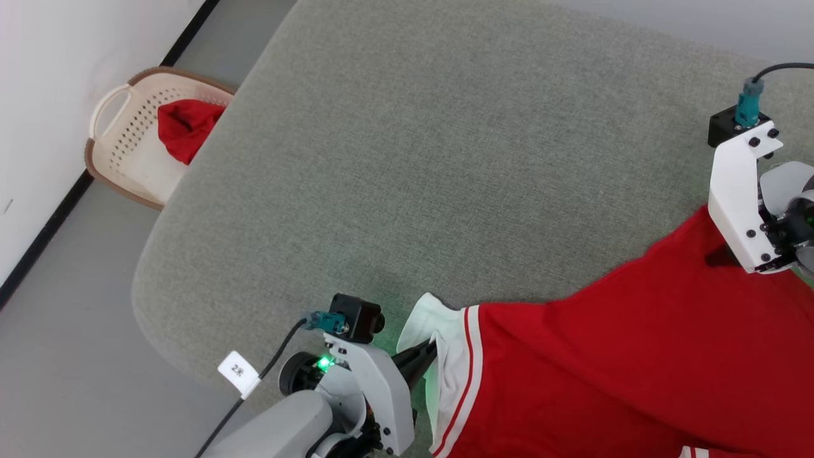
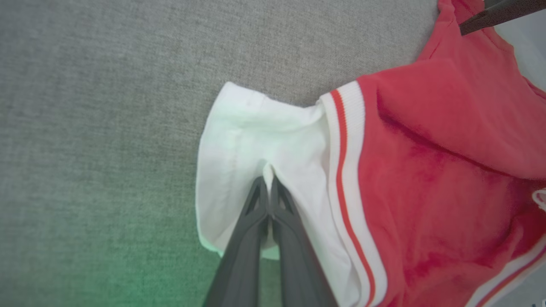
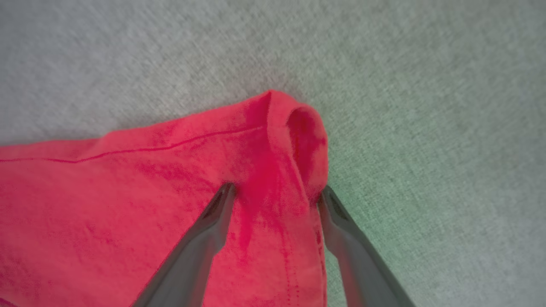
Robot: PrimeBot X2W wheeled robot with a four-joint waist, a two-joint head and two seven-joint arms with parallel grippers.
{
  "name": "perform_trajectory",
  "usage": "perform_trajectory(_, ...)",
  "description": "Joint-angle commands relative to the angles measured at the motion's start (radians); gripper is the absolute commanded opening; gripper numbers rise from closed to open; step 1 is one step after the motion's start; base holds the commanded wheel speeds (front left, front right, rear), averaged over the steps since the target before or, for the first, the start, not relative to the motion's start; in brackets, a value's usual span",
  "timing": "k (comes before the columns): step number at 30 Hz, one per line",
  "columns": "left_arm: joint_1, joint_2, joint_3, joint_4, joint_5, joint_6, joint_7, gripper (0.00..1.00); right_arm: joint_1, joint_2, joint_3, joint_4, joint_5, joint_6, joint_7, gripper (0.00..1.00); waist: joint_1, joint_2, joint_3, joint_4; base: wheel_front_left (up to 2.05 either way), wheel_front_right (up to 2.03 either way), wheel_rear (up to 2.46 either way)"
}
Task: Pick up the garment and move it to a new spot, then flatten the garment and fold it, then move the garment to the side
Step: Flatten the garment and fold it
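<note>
The garment point(image 1: 604, 369), a red jersey with red-and-white striped trim and a white fabric part point(image 2: 256, 136), lies spread over the lower right of the grey padded surface point(image 1: 413, 159). My left gripper point(image 2: 268, 179) is shut on a pinch of the white part, at the garment's left end point(image 1: 439, 343). My right gripper point(image 3: 275, 192) is open, and its two fingers stand astride a folded red corner point(image 3: 298, 128) of the garment at the right end. In the head view its white wrist bracket point(image 1: 738, 197) hides part of the fingers. A dark finger point(image 2: 495, 15) of it shows over the red cloth.
A perforated cream basket point(image 1: 121, 146) holding a plain red cloth bundle point(image 1: 184, 127) stands on the floor by the white wall, beyond the surface's far left corner. Bare grey fabric stretches across the middle and far side. The surface's rounded left edge point(image 1: 143, 267) drops to grey floor.
</note>
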Motion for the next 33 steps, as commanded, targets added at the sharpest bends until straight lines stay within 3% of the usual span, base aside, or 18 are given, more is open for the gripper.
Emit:
perform_trajectory(1, -0.001, -0.001, -0.001, 0.018, -0.005, 0.001, -0.001, 0.00, 0.048, -0.007, 0.036, 0.039, -0.009, 0.000, 0.040, 1.00, 0.0000, 0.0000, 0.003, 0.001, 0.00, 0.00, 0.00)
perform_trajectory(3, -0.003, -0.003, 0.000, 0.026, -0.006, -0.002, -0.004, 0.00, 0.044, -0.011, 0.043, 0.054, -0.001, 0.000, 0.077, 0.00, 0.0000, 0.0000, 0.003, 0.001, 0.00, 0.00, 0.00)
perform_trajectory(13, -0.003, 0.005, 0.005, 0.045, -0.009, 0.001, -0.009, 0.00, 0.011, 0.008, -0.017, 0.069, -0.023, 0.000, 0.022, 0.00, 0.0000, 0.0000, -0.014, -0.019, 0.00, 0.00, 0.00)
perform_trajectory(20, -0.042, 0.050, 0.011, 0.020, -0.004, 0.003, 0.030, 0.00, -0.037, 0.058, -0.079, 0.086, -0.016, 0.000, -0.073, 0.00, 0.0000, 0.0000, -0.048, -0.056, 0.00, 0.00, 0.00)
perform_trajectory(27, -0.174, 0.146, 0.022, -0.045, 0.000, 0.016, 0.183, 0.00, -0.072, 0.120, -0.134, 0.107, 0.015, 0.000, -0.155, 0.00, 0.0000, 0.0000, -0.118, -0.108, 0.00, 0.00, 0.00)
perform_trajectory(33, -0.354, 0.218, 0.030, -0.064, 0.016, -0.002, 0.346, 0.00, -0.122, 0.172, -0.166, 0.123, 0.019, 0.000, -0.224, 0.00, 0.0000, 0.0000, -0.176, -0.167, 0.00, 0.00, 0.00)
